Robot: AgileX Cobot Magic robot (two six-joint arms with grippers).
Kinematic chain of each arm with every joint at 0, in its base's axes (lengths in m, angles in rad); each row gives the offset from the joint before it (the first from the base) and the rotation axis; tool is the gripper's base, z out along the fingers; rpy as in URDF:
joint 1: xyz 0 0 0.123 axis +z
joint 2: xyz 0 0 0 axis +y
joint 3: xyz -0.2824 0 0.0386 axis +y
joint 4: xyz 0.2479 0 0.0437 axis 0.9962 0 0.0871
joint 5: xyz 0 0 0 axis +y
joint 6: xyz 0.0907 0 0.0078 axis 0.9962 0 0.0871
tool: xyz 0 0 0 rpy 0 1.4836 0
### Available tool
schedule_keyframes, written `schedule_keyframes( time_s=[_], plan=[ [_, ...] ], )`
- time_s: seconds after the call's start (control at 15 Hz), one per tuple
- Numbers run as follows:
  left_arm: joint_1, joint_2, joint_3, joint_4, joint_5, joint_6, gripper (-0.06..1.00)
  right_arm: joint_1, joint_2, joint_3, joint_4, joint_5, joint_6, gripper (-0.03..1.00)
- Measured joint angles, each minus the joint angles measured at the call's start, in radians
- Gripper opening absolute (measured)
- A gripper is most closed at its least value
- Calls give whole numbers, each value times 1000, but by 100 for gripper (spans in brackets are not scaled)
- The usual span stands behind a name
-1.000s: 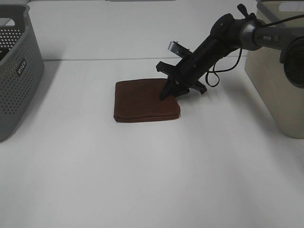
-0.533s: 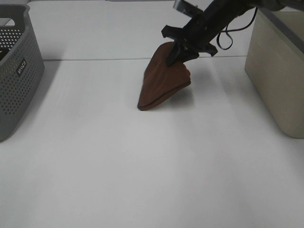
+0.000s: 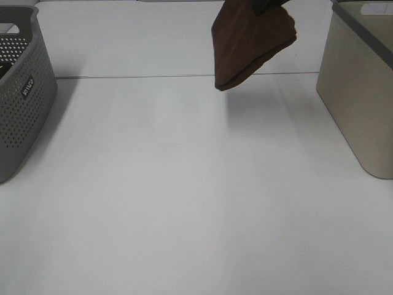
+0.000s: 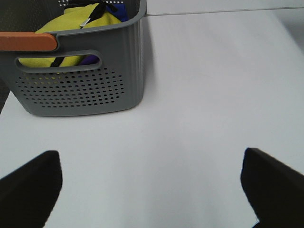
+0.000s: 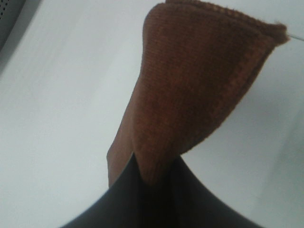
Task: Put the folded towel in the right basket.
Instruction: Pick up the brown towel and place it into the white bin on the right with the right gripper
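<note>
The folded brown towel (image 3: 252, 43) hangs in the air at the top of the high view, left of the beige right basket (image 3: 359, 92) and well above the table. My right gripper (image 3: 264, 5) is shut on its upper edge and mostly cut off by the frame's top. In the right wrist view the towel (image 5: 199, 80) droops from the dark fingers (image 5: 118, 199), which are pinched together on it. My left gripper (image 4: 152, 190) is open and empty, its dark fingertips (image 4: 28, 185) spread above the white table; it is out of the high view.
A grey perforated basket (image 3: 21, 92) stands at the left edge; in the left wrist view this basket (image 4: 80, 90) holds yellow and blue cloth. The white table (image 3: 184, 196) lies between the two baskets.
My right gripper has lifted the towel off the table, up and to the right toward the beige basket. The towel went from lying flat to hanging in the air.
</note>
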Motion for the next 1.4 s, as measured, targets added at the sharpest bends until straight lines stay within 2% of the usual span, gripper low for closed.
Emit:
schedule_keyframes(
  time_s=[0.4, 0.53, 0.67, 0.73, 0.8, 1.07, 1.4],
  plan=[
    [0, 0, 0, 0, 0, 0, 97, -8, -161, 0, -264, 42, 113, 9],
    [0, 0, 0, 0, 0, 0, 97, -55, -196, 0, -268, 42, 126, 9],
    [0, 0, 0, 0, 0, 0, 97, -173, -231, 0, -255, 42, 145, 9],
    [0, 0, 0, 0, 0, 0, 97, -173, -231, 0, -255, 42, 145, 9],
    [0, 0, 0, 0, 0, 0, 97, -287, -242, 0, -226, 42, 145, 9],
    [0, 0, 0, 0, 0, 0, 97, -444, -242, 35, -216, 42, 146, 9],
    [0, 0, 0, 0, 0, 0, 97, -466, -147, 96, -250, 43, 146, 9]
  ],
)
